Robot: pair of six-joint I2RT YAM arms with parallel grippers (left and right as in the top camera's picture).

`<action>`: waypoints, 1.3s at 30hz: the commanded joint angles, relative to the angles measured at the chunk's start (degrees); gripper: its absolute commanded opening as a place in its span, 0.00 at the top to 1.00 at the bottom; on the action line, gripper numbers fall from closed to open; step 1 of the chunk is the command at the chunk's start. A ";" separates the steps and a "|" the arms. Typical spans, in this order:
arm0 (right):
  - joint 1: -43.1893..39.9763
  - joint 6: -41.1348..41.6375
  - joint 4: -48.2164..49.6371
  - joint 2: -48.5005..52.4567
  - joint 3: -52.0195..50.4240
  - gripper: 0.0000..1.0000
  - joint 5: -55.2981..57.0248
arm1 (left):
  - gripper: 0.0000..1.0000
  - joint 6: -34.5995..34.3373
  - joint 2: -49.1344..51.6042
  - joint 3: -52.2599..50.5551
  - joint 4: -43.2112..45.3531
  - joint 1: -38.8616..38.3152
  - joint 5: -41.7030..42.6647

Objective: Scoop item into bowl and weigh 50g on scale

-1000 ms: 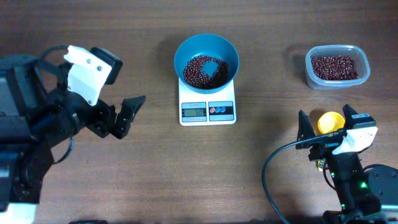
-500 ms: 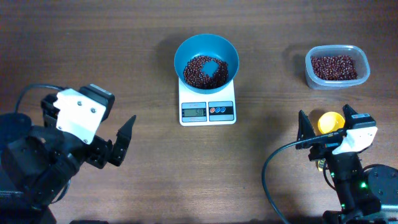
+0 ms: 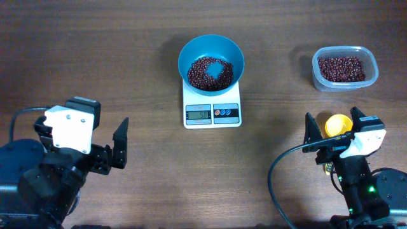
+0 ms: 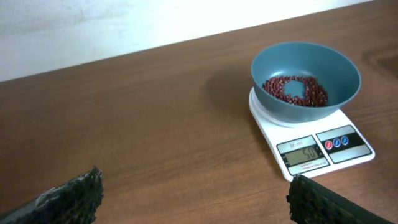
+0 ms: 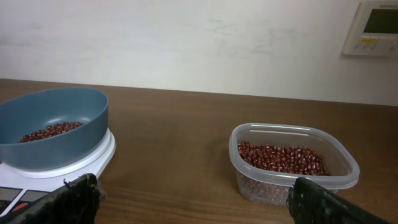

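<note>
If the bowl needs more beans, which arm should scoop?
Right, probably: the right gripper, open, sits by the yellow scoop and nearer the tub of beans; the left gripper, also open, is across the table from both.

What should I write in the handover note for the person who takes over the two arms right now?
Left gripper: open, empty, near the table's left front.
Right gripper: open, empty; from above a yellow scoop shows between its fingers, apparently not gripped.
Blue bowl sits on the scale with beans in it. The clear tub, far right, holds more beans.
Done: beans are scooped into the bowl.
Left: check the display. It looks like 50, but the digits are small. Adjust the beans if it is off.
</note>
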 commanded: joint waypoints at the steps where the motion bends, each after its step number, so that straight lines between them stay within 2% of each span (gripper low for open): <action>1: 0.31 0.04 -0.31 -0.26 -0.31 0.01 -0.11 | 0.01 -0.83 -0.57 -0.87 0.37 -0.15 -0.81; 5: 0.31 0.04 -0.31 -0.26 -0.31 0.01 -0.11 | 0.01 -0.81 -1.31 -2.75 1.27 -0.15 -0.85; 10: 0.31 0.04 -0.31 -0.26 -0.31 0.01 -0.11 | 0.01 -0.83 -9.46 -6.12 1.51 -0.15 -0.85; 14: 0.31 0.04 -0.31 -0.26 -0.31 0.01 -0.11 | 0.01 -0.83 -11.96 -8.33 1.51 -0.15 -0.87; 22: 0.31 0.04 -0.31 -0.26 -0.31 0.01 -0.11 | 0.01 -0.83 -19.58 -12.55 1.33 -0.15 -4.87; 26: 0.31 0.04 -0.31 -0.26 -0.31 0.01 -0.11 | 0.01 -0.79 -22.25 -12.81 -3.10 -0.15 -5.31; 30: 0.31 0.04 -0.31 -0.26 -0.31 0.01 -0.11 | 0.01 -0.79 -24.24 -12.79 -2.51 -0.15 -5.33; 33: 0.31 0.04 -0.31 -0.26 -0.31 0.01 -0.11 | 0.01 -0.81 -24.39 -12.79 -2.97 -0.15 -9.64; 37: 0.31 0.04 -0.31 -0.26 -0.31 0.01 -0.11 | 0.01 -0.81 -24.39 -12.79 -3.13 -0.15 -20.09; 39: 0.31 0.04 -0.31 -0.26 -0.31 0.01 -0.11 | 0.01 -0.83 -24.39 -12.79 -3.13 -0.09 -22.05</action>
